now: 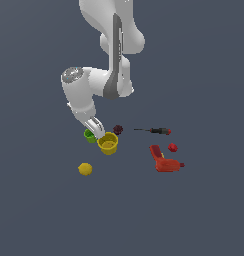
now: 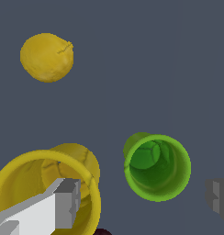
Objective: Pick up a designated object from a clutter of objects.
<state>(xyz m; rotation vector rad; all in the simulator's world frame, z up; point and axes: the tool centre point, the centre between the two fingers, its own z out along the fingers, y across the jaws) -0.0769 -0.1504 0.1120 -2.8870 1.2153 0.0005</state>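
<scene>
**Q:** Where was the green cup (image 2: 157,167), and in what attitude?

**A:** It stood upright and open at the lower right of the wrist view, resting on the grey floor (image 2: 132,69). In the exterior view it appeared left of centre, partly hidden behind the gripper (image 1: 95,128). It sat just beside the yellow cup (image 2: 45,193); whether the two rims touched could not be determined.

**Q:** State of the fingers?

**A:** Apart. One finger (image 2: 63,202) lay over the yellow cup's rim in the wrist view, and the other showed at the lower right edge of that frame. The green cup sat between them, unclamped and nearer the second finger. The spread was probably set to admit the cup's flared rim.

**Q:** Surrounding items?

**A:** The yellow ball (image 2: 46,57) occupied the upper left of the wrist view, well apart. In the exterior view, the maroon ball (image 1: 118,129) lay near the yellow cup at centre. The screwdriver (image 1: 155,131), red ball (image 1: 172,147) and red drill-like tool (image 1: 164,161) lay further toward the right, clear of the grasp.

**Q:** Principal risk?

**A:** Judged from the spacing, the finger over the yellow cup could strike or trap it on descent.
</scene>
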